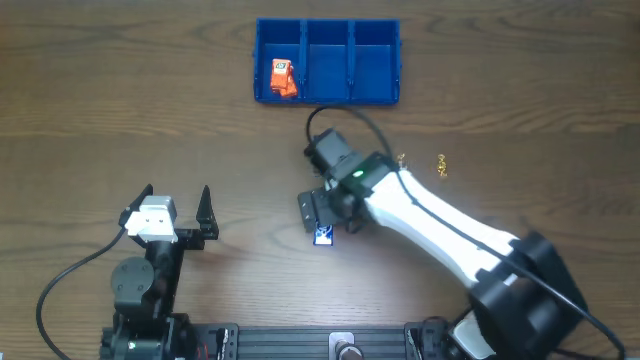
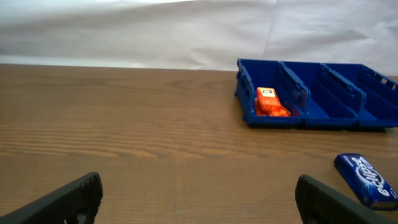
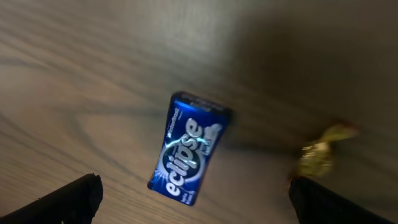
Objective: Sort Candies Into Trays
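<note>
A blue tray point(image 1: 327, 92) with three compartments stands at the far middle of the table, also seen as the tray point(image 2: 323, 118) from the left wrist. Orange candies point(image 1: 283, 78) point(image 2: 271, 103) lie in its left compartment. A blue mint pack point(image 1: 323, 236) point(image 3: 189, 148) point(image 2: 367, 179) lies flat on the wood at the table's centre. My right gripper point(image 1: 323, 220) point(image 3: 193, 202) hovers open just above the pack, one finger on each side, not touching it. A gold-wrapped candy point(image 3: 320, 155) lies beside the pack. My left gripper point(image 1: 178, 205) point(image 2: 199, 208) is open and holds nothing, near the left front.
Two small gold candies point(image 1: 441, 165) point(image 1: 400, 160) lie on the table right of the centre, past the right arm. The tray's middle and right compartments hold nothing. Bare wood spreads across the left half of the table.
</note>
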Available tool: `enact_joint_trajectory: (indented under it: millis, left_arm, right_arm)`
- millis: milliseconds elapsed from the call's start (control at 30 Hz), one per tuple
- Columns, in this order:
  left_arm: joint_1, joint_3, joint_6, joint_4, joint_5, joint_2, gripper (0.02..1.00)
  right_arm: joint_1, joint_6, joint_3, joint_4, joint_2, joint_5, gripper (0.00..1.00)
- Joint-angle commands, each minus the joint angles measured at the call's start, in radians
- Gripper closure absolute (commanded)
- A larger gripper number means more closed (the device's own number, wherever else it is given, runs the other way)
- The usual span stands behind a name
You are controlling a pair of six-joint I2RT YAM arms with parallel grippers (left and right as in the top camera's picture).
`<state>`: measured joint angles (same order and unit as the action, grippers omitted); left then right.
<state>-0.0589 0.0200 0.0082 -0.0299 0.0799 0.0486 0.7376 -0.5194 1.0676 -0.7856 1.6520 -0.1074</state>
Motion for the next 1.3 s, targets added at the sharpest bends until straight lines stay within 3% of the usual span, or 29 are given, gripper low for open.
enact_joint_trajectory:
  millis: [33, 367, 533, 667, 1067, 1300]
  left_arm:
    - [0.006, -0.014, 0.014, -0.041, 0.017, -0.008, 0.02]
    - [0.006, -0.014, 0.014, -0.041, 0.017, -0.008, 0.02]
    - [0.006, -0.014, 0.014, -0.041, 0.017, -0.008, 0.02]
    - [0.006, -0.014, 0.014, -0.041, 0.017, -0.008, 0.02]
    - [0.006, -0.014, 0.014, -0.041, 0.018, -0.008, 0.02]
    - [0.006, -0.014, 0.014, -0.041, 0.017, -0.008, 0.02]
  right_arm:
    - [0.055, -0.092, 0.021, 0.022, 0.065, 0.029, 0.003]
    - [0.087, -0.18, 0.021, 0.044, 0.17, 0.093, 0.003]
    - [0.088, -0.244, 0.021, 0.044, 0.177, 0.161, 0.062]
    - [0.088, -0.244, 0.021, 0.06, 0.179, 0.163, 0.189]
    - [0.112, -0.243, 0.021, 0.104, 0.193, 0.163, 0.354]
    - [0.112, -0.243, 0.021, 0.101, 0.193, 0.163, 0.566]
